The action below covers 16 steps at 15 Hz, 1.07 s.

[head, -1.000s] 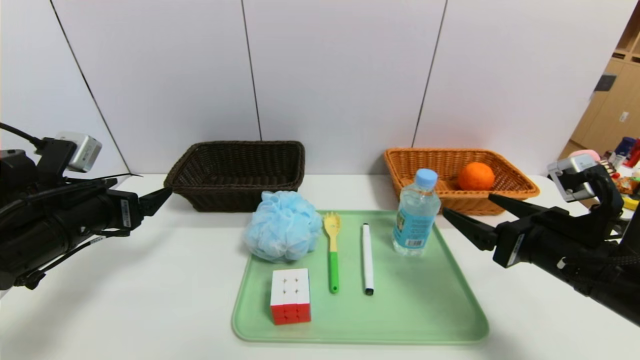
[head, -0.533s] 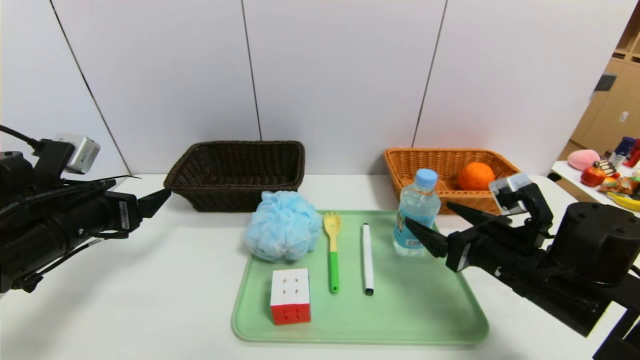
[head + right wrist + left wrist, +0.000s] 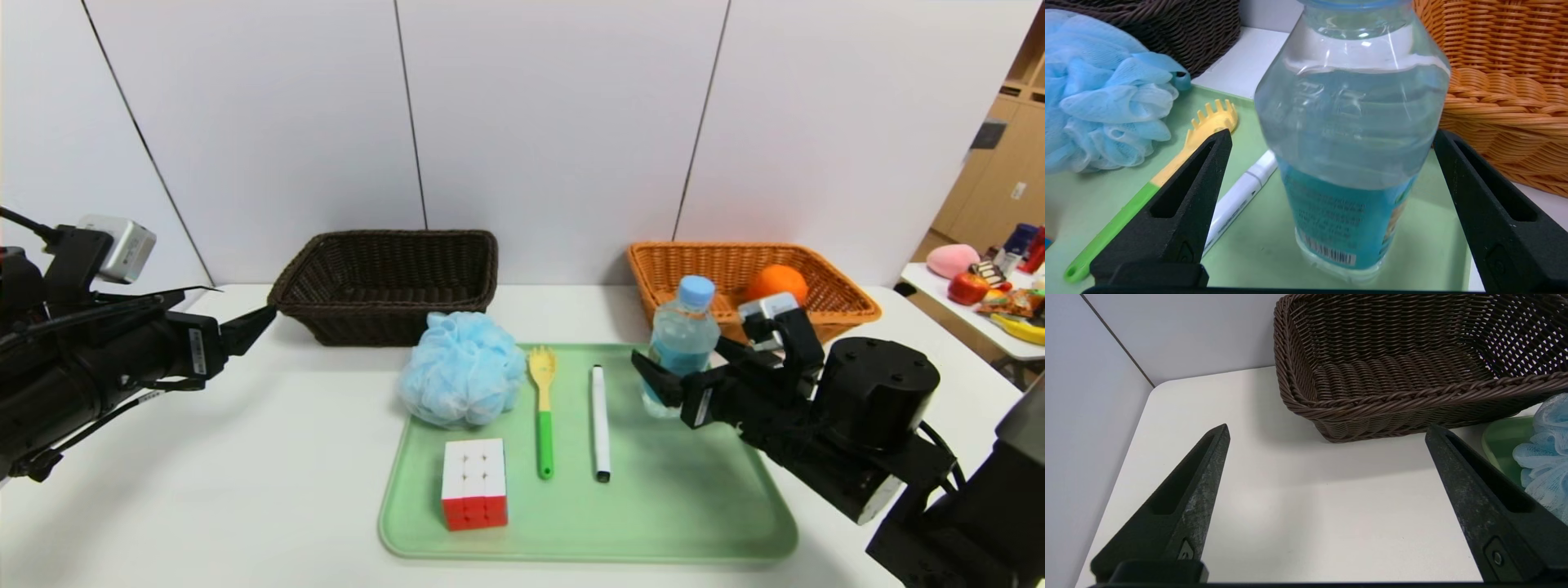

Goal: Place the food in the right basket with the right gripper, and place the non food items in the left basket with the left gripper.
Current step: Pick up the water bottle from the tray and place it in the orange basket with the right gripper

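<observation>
Marker [image 3: 600, 420], spork [image 3: 542, 408] beside bottle [image 3: 680, 347]; right claw [image 3: 682, 371] open around it.

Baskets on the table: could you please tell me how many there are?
2. The dark brown basket sits at the back, behind the pouf. The orange-tan basket sits back right, behind the bottle, with an orange inside. None seem hidden.

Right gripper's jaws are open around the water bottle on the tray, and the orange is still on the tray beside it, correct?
Not quite. The orange already lies in the orange-tan basket, as the head view shows. The rest holds: the right gripper has its jaws open on either side of the water bottle, which stands on the green tray.
</observation>
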Each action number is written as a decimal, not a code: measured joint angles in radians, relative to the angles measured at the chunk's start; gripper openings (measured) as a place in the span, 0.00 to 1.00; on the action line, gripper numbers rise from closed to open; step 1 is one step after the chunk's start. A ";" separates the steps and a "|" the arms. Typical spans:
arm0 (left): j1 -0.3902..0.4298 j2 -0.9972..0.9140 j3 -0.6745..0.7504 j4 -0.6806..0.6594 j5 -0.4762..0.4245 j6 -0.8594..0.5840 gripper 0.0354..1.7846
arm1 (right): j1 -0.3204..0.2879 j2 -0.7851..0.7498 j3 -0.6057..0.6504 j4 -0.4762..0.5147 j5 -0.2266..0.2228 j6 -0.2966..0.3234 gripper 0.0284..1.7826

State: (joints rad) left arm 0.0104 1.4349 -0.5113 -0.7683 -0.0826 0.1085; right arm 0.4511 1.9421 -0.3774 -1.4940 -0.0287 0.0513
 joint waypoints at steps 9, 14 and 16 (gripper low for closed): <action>0.000 -0.003 0.016 0.000 0.001 0.000 0.94 | 0.015 0.021 -0.004 -0.016 -0.014 -0.001 0.46; 0.000 -0.004 0.019 0.000 0.002 -0.004 0.94 | 0.044 -0.087 -0.028 0.028 -0.012 -0.016 0.46; 0.001 -0.004 0.023 0.000 0.002 -0.005 0.94 | 0.019 -0.164 -0.113 0.137 -0.010 -0.018 0.46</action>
State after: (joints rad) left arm 0.0119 1.4311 -0.4883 -0.7683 -0.0809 0.1034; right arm 0.4698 1.7777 -0.4906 -1.3566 -0.0385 0.0330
